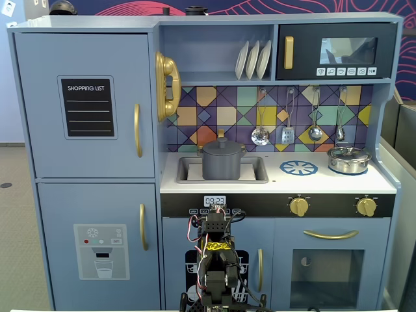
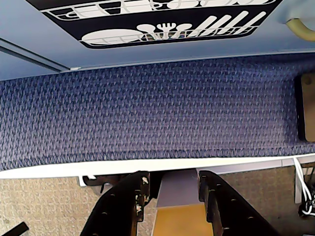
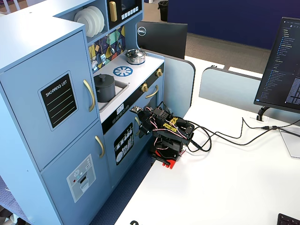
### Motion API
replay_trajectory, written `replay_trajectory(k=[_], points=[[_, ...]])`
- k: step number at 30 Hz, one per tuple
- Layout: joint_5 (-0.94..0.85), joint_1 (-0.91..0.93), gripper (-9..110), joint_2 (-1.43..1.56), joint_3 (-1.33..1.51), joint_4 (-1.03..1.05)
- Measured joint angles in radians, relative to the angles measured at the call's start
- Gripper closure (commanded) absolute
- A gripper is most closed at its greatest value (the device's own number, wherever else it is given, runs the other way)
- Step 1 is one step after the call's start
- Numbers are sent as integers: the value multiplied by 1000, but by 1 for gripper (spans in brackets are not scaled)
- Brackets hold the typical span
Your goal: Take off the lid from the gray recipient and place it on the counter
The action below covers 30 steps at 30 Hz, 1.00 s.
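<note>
The gray recipient (image 1: 222, 166) stands in the sink basin of the counter (image 1: 325, 184), and the lid (image 1: 222, 147) sits on it, knob up. Both also show in a fixed view, the recipient (image 3: 104, 90) with the lid (image 3: 104, 78) on top. My arm (image 1: 214, 257) is folded low in front of the kitchen's lower doors, its top just below the recipient. In the wrist view my gripper (image 2: 172, 178) points down past the white table edge (image 2: 98, 167). Its jaws stand a little apart with nothing between them.
A shiny silver pot (image 1: 348, 159) with its own lid stands at the counter's right, beside the blue burner mark (image 1: 299, 168). Utensils (image 1: 286, 133) hang above the counter. The wrist view shows blue carpet (image 2: 157, 108) and the dishwasher door (image 2: 162, 22). A monitor (image 3: 281, 65) and cables (image 3: 225, 136) are on the table.
</note>
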Motion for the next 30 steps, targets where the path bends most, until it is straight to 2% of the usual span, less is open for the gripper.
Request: replay_trajectory(k=[14, 19, 23, 30], points=[[11, 28, 101, -28, -11, 0], [12, 14, 101, -225, -201, 38], [-60, 6, 101, -308, -396, 25], [-160, 49, 101, -324, -589, -189]])
